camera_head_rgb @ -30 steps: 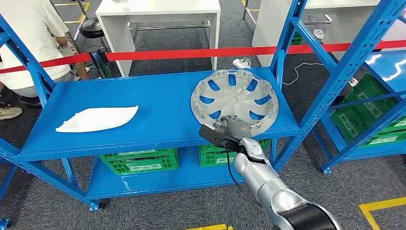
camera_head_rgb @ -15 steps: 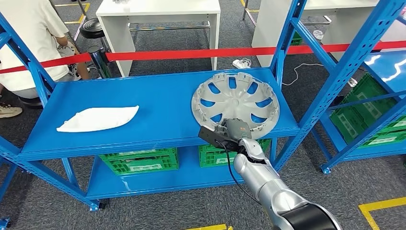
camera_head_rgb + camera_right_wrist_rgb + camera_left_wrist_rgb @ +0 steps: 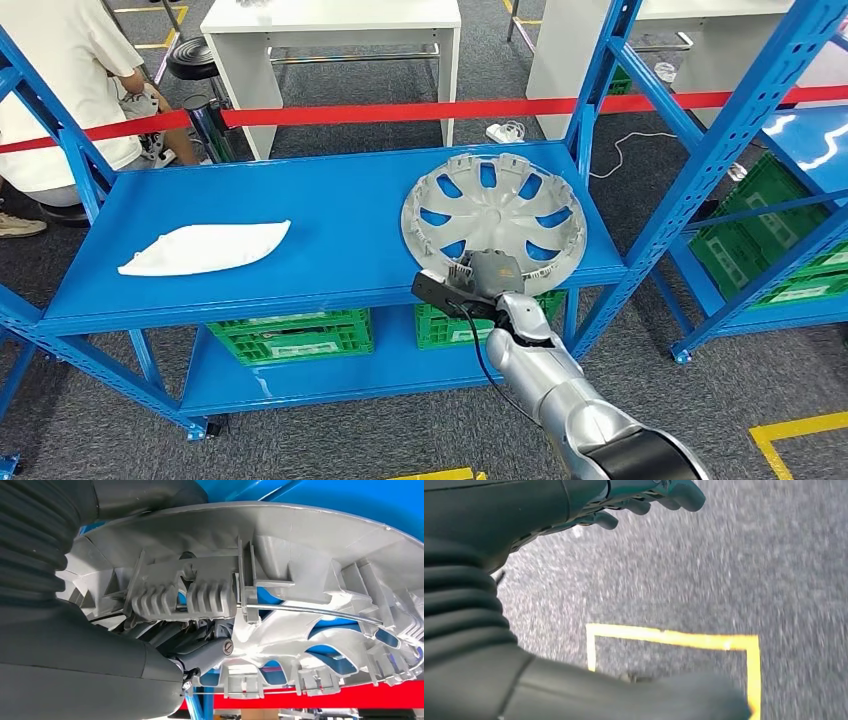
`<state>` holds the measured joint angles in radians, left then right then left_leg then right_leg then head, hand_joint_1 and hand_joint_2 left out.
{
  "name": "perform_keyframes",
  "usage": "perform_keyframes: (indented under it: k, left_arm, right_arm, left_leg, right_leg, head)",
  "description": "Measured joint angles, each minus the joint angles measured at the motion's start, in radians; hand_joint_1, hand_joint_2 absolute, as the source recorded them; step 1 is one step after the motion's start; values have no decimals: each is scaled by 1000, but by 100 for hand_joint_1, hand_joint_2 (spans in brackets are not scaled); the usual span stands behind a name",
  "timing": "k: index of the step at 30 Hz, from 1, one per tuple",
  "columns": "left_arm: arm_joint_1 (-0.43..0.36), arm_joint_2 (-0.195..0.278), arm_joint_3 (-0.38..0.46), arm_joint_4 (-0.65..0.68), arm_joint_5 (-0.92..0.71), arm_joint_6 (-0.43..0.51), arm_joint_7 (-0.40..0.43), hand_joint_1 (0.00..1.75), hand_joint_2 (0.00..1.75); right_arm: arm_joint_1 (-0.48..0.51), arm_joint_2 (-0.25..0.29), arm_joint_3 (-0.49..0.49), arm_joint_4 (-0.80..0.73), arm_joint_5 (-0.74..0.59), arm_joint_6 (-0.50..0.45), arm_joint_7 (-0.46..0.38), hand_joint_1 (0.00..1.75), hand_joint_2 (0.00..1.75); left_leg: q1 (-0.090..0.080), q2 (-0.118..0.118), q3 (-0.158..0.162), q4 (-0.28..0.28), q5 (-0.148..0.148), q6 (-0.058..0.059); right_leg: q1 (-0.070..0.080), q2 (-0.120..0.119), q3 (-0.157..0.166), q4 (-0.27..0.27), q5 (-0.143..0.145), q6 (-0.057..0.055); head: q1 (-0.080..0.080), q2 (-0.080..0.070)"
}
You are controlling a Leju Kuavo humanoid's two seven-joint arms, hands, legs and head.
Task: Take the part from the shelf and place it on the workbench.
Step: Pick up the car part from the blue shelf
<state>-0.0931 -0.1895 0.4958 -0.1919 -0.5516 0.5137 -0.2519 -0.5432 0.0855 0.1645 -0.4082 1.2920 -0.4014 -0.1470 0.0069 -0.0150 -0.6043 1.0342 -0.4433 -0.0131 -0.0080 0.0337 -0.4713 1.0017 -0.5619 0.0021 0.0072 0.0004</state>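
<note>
Silver hubcap [image 3: 493, 212] on shelf [image 3: 330, 230], rt hand [image 3: 488, 273] gripping rim.

Head view overlooks shelf [image 3: 300, 215]; right wrist view hugs hubcap [image 3: 300, 580].

1. A flat white panel [image 3: 205, 248] lies on the left of the upper blue deck.
2. Green crates [image 3: 291, 335] sit on the lower deck.
3. A red tape [image 3: 400, 111] stretches behind the rack.
4. A white table [image 3: 330, 20] stands beyond it.
5. A person in a white shirt [image 3: 50, 80] sits at far left.
6. Yellow floor marking [image 3: 674, 639] crosses grey carpet.
</note>
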Motion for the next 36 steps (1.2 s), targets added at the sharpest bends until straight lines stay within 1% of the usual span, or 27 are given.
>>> perform_keyframes:
  k: [2, 6, 11, 14, 17, 21, 25, 27, 29, 31, 36]
  left_arm:
    - [-1, 1, 0, -2, -2, 13, 13, 0, 175]
    - [-3, 1, 0, -2, -7, -11, 28, 0, 175]
    - [-3, 1, 1, -2, -26, -14, 59, 0, 175]
    - [-1, 1, 1, -2, -34, -2, 65, 0, 175]
    - [3, 3, 1, -2, -34, 5, 64, 0, 175]
    - [7, 4, 1, -2, -34, 5, 57, 0, 175]
    - [9, 4, 1, -2, -37, 19, 38, 0, 175]
    - [9, 4, 1, -2, -38, 24, 30, 0, 175]
    - [9, 3, 1, -2, -38, 25, 25, 0, 175]
    - [9, 2, 2, -2, -38, 25, 22, 0, 175]
    - [7, 2, 5, -2, -37, 25, 18, 0, 175]
  right_arm:
    - [2, 0, 1, 0, 8, -4, -1, 175, 175]
    - [4, 0, 1, 0, 10, -14, -9, 175, 175]
    - [15, 0, 1, -5, 5, -59, -32, 175, 175]
    - [28, 0, 1, -19, 11, -105, -45, 175, 175]
    - [41, 0, 1, -46, 28, -172, -59, 175, 175]
    - [43, 0, 2, -116, 99, -270, -42, 175, 175]
    - [78, 0, 15, -263, 229, -293, 25, 175, 175]
    - [99, -10, 42, -350, 261, -294, 88, 175, 175]
    - [112, -36, 106, -439, 268, -293, 182, 175, 175]
    - [114, -69, 193, -511, 270, -293, 276, 175, 175]
    - [76, -150, 405, -634, 276, -294, 457, 175, 175]
  left_leg:
    - [0, 0, 0, 0, 0, 0]
    - [0, 0, 0, 0, 0, 0]
    - [0, -1, -1, 0, 0, 0]
    - [0, -1, -3, 0, 0, 0]
    - [0, -1, -4, 0, 0, 0]
    - [0, -1, -4, 0, 0, 0]
    - [0, -1, -5, 0, 0, 0]
    - [0, -1, -5, 0, 0, 0]
    - [0, -1, -6, -1, 0, 0]
    - [0, -1, -7, -1, 0, 0]
    - [0, -1, -7, -1, 0, 0]
  right_leg:
    - [0, 0, 0, 0, 0, 0]
    - [0, 0, 0, 0, 0, 0]
    - [0, 0, -1, 0, 0, 0]
    - [0, 0, -2, 0, 0, 0]
    - [0, 0, -3, 0, 0, 0]
    - [0, 0, -4, 0, 0, 0]
    - [0, 0, -4, 0, 0, 0]
    - [0, 0, -5, 0, 0, 0]
    - [0, 0, -6, 0, 0, 0]
    - [0, 0, -7, 0, 0, 0]
    - [0, 0, -7, 0, 0, 0]
  head:
    - [0, 0]
    - [0, 0]
    - [0, 0]
    - [0, 0]
    - [0, 0]
    - [0, 0]
    - [0, 0]
    - [0, 0]
    - [0, 0]
    - [0, 0]
    - [0, 0]
